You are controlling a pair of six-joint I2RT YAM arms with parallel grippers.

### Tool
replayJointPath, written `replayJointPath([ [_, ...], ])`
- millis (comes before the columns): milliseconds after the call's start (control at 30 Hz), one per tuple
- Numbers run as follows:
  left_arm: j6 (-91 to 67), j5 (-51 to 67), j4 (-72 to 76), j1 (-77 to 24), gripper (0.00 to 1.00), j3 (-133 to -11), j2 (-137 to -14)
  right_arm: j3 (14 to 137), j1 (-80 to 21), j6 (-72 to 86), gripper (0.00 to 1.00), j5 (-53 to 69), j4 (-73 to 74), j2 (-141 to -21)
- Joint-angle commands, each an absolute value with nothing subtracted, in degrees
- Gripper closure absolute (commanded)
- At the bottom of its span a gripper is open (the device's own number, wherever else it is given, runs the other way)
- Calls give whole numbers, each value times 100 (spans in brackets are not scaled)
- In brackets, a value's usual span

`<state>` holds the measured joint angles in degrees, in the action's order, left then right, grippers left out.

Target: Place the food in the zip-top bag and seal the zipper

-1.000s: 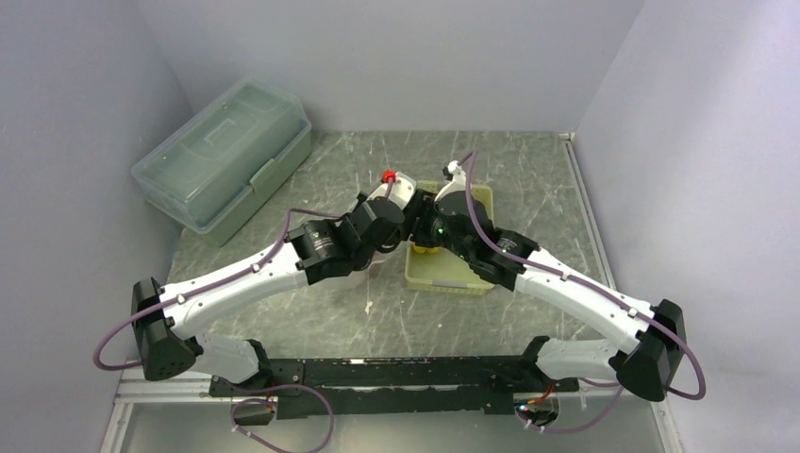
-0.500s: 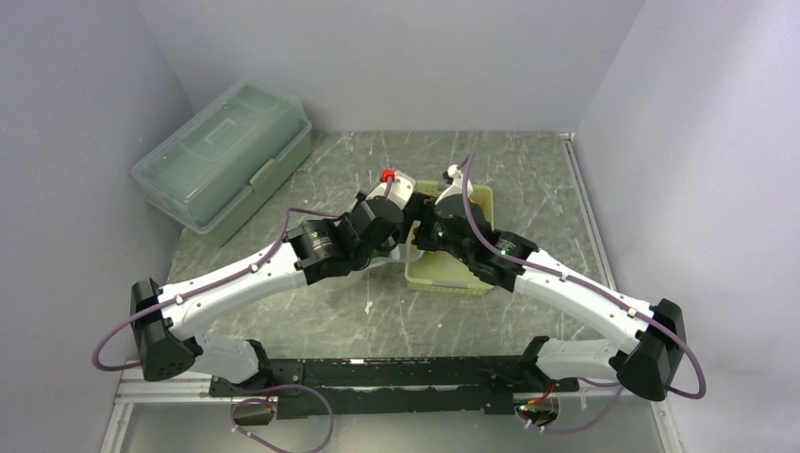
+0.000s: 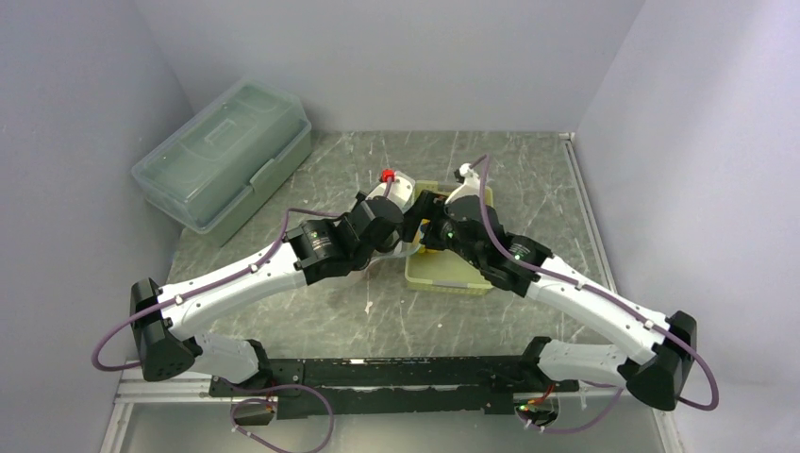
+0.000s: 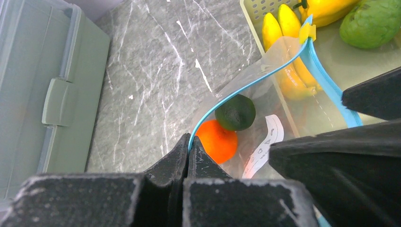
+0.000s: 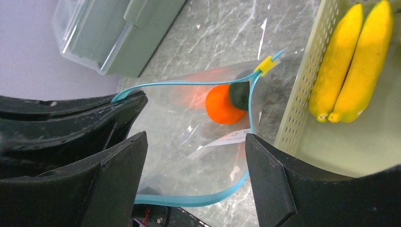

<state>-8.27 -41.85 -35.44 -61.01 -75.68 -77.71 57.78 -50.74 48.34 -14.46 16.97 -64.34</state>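
I see left gripper clamped on zipper; right gripper fingers spread wide over zip-top bag, orange and avocado inside.

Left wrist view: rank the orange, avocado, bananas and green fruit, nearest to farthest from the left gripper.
1. Orange: in the bag, just right of the left gripper.
2. Avocado: in the bag, beyond the orange.
3. Bananas: in the basket, upper right.
4. Green fruit: basket, top-right corner.
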Motion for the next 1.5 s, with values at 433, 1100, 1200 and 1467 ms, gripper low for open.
replayJointPath([
  [433, -868, -4372, -3491, -6135, 100, -7743, -7622, 5664, -5100, 4223, 20, -2570, 2369, -5205],
  [1100, -852, -4404, -3525, -6137, 100, -7651, -7420, 5591, -3786, 3141, 21, -2540, 3176, -5800],
  [1200, -853, -4389, -3525, -6135, 100, -7638, -7408, 5577, -3423, 3009, 21, -2250, 3075, -6023],
  [1467, -797, -4431, -3502, -6135, 100, -7588, -7331, 5782, -2968, 2859, 20, -2005, 2875, -6892],
])
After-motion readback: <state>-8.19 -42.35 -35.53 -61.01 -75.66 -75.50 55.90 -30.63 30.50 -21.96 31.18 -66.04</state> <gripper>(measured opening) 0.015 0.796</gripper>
